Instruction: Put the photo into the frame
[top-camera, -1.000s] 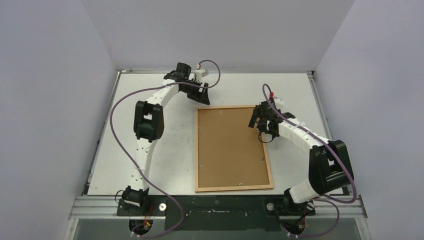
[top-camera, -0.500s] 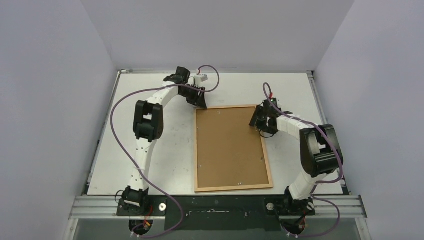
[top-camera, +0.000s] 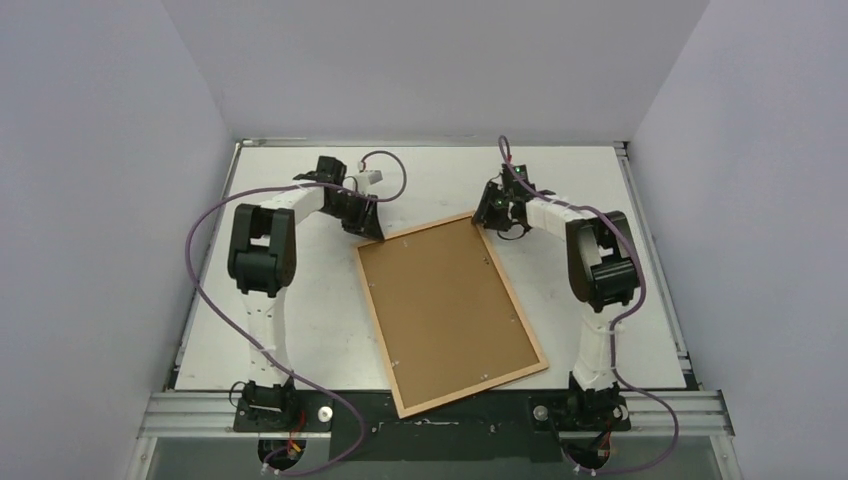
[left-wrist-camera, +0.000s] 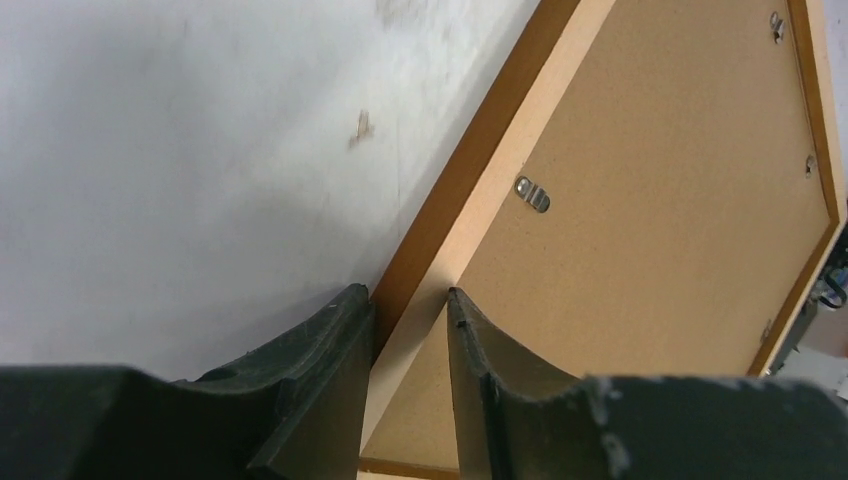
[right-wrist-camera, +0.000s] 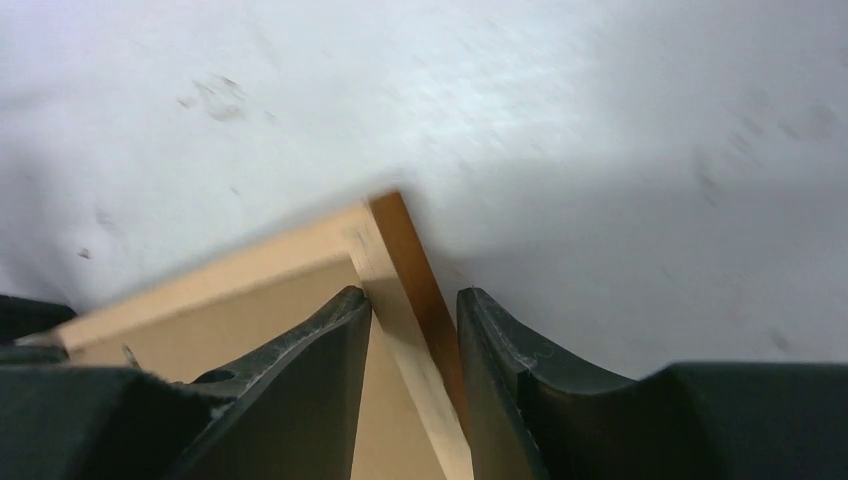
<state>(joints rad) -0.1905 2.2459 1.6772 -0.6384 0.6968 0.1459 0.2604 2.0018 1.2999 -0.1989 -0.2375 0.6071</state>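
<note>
Here's the frame (top-camera: 445, 305), back-up on the desk (top-camera: 300, 320), its long axis skewed, far end leaning left. The left hand (top-camera: 368, 232) pinches its far-left corner rail and the right hand (top-camera: 483, 217) its far-right corner, both narrowed onto the wood. No photo in sight.

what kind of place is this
Probably a robot lab test cell: a white tabletop boxed in by plain pale walls, a white-and-black left robot arm and matching right arm bolted at the near edge, both working a light-brown wooden picture frame.
</note>
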